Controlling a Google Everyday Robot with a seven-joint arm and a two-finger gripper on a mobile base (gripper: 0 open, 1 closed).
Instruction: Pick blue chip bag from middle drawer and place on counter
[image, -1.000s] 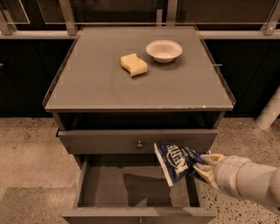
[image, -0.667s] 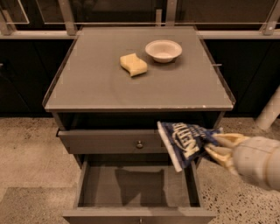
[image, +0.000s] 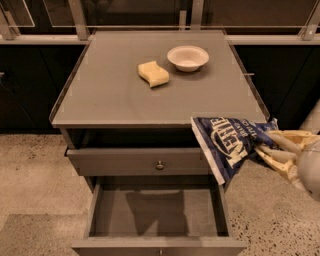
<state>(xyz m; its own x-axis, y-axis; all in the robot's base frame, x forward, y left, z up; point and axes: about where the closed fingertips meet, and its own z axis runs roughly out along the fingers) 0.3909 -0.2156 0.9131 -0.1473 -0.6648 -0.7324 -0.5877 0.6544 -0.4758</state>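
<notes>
In the camera view, the tool (image: 267, 143) hovers at the far right, clenched on one end of the blue chip bag (image: 227, 142). The bag juts left from it, by the front right corner of the desk (image: 115, 90). Below-left of the tool, the middle drawer (image: 157, 212) stands open. Farther up-left sit a yellow sponge (image: 154, 73) and a white bowl (image: 188, 57).

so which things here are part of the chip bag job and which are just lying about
Job: counter; middle drawer, open; blue chip bag, at the counter's front right edge; gripper, right of the cabinet, fingers shut on the bag.
Lying about: yellow sponge and white bowl on the counter; knobbed drawer.
</notes>
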